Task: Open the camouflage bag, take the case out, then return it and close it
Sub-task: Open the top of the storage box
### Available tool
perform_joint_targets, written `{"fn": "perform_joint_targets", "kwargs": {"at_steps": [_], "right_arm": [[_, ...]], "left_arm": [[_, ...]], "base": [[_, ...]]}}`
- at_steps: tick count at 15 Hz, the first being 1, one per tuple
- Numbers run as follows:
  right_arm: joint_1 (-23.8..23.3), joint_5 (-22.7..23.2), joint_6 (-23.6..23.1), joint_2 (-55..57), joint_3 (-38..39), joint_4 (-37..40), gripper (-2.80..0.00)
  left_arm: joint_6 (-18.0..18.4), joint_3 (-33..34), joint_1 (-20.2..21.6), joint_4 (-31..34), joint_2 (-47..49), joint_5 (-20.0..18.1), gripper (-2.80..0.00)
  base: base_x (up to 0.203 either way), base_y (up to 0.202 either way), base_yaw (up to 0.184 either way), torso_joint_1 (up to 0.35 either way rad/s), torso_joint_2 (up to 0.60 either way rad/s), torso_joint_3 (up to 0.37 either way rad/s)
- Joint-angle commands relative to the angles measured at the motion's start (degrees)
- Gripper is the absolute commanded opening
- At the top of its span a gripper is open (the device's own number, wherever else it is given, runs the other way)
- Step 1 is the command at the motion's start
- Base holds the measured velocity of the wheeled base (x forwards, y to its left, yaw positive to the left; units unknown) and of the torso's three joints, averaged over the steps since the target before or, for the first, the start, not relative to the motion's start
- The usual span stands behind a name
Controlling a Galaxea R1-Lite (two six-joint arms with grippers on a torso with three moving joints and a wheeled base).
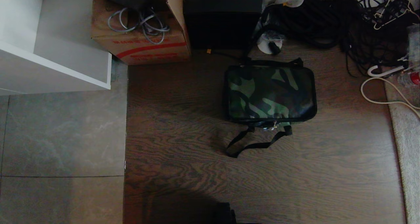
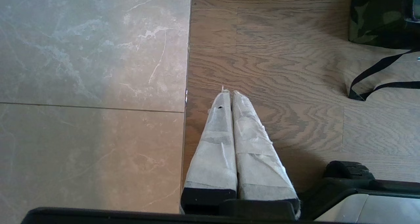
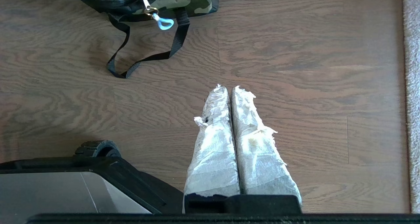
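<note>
We see the camouflage bag (image 1: 270, 92) lying flat on the wooden floor (image 1: 183, 145), zipped up, its black strap (image 1: 252, 145) trailing toward us, a pale blue zipper loop (image 3: 165, 23) on its near edge. A cardboard box (image 1: 141, 37) and a tangle of cables (image 1: 328, 20) sit behind it. Our left gripper (image 2: 228, 93) and right gripper (image 3: 226, 89) hang above bare floor, well apart from the bag, both with jaws pressed together, holding nothing

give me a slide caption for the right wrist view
Right gripper shut, poised over the wood floor short of the closed camouflage bag and its pale blue zipper loop.
</note>
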Motion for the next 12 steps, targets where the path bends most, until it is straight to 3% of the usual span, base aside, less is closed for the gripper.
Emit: {"fn": "perform_joint_targets", "kwargs": {"at_steps": [1,4,6,8,12], "right_arm": [[0.03,-0.08,0.36,-0.02,0.0,-0.28,-2.8],[0.03,0.09,0.44,0.03,-6.32,4.41,-2.8],[0.03,0.89,0.82,1.58,-16.58,17.25,-2.8],[0.03,4.56,3.32,9.89,-25.83,26.51,-2.8],[0.09,13.8,8.25,30.48,-32.15,29.35,-2.8]], "left_arm": [[-0.05,0.35,-0.03,-0.02,0.0,0.03,-2.8],[-0.05,0.35,0.05,-0.02,0.0,0.03,-2.8],[-0.05,0.35,0.0,-0.02,0.0,0.03,-2.8],[-0.05,0.35,-0.04,-0.02,0.0,0.03,-2.8],[-0.05,0.35,-0.04,-0.02,0.0,0.03,-2.8]], "base": [[0.0,0.0,0.0,0.0,0.0,0.0],[0.0,0.0,0.0,0.0,0.0,0.0],[0.0,0.0,0.0,0.0,0.0,0.0],[0.0,0.0,0.0,0.0,0.0,0.0],[0.0,0.0,0.0,0.0,0.0,0.0]]}}
